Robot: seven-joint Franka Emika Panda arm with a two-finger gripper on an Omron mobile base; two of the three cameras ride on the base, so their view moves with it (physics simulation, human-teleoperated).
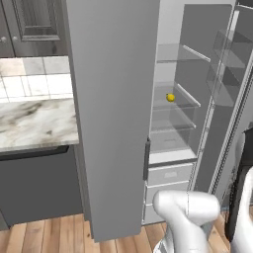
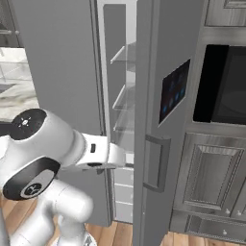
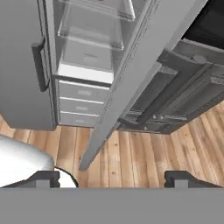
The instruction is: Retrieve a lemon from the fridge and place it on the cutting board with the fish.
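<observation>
Fridge (image 1: 118, 123) standing with its right-hand door swung open, glass shelves (image 1: 173, 106) and pale drawers (image 3: 83, 94) exposed. Lemon (image 1: 170, 97) resting on a middle glass shelf, toward the back, alone there. Gripper (image 3: 112, 179) down low in front of the fridge, fingers (image 3: 43, 178) spread wide with nothing between them, looking along the wooden floor (image 3: 144, 153) and the bottom edge of the open door (image 3: 131, 87).

Key relation for the coming reach: lemon up and forward from the gripper, well apart, inside the compartment and above the drawers (roundish fruit, so no long axis to line up with). Likely needs a lift to shelf height, then a straight push in between the shelf above and the one carrying the fruit, keeping off the open door on the right. Retrieval judged not yet begun; lemon untouched on its shelf.
</observation>
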